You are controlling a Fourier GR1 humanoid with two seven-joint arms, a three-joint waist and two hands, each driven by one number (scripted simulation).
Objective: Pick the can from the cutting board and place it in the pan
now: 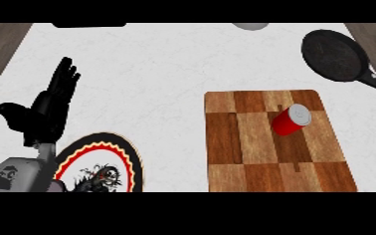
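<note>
Nearest to us, at the lower left, we see one grey forearm (pixel 26 172) coming in from the bottom edge, ending in the black left hand (pixel 46 110). The hand stands with fingers straight and pointing up the counter, thumb out to the left, holding nothing; it rests there, open. Just beside the forearm, to its right, lies one round plate (pixel 88 147) with a black rim, a yellow zigzag ring, a red ring and a dark figure at its white centre; the forearm overlaps its left edge. We do not see the right hand at all.

To the right, one wooden cutting board (pixel 242 149) of light and dark squares lies flat on the white counter (pixel 161 69). One red can (pixel 290 120) with a silver top stands on its upper right part, tilted as we see it. Nothing lies between the can and the board's edges.

Farther on, at the upper right, one black pan (pixel 334 55) sits apart from the board, its handle running off the right edge. At the far edge we see one grey round object (pixel 251 26), cut off, and one dark shape (pixel 88 25) at the far left.
</note>
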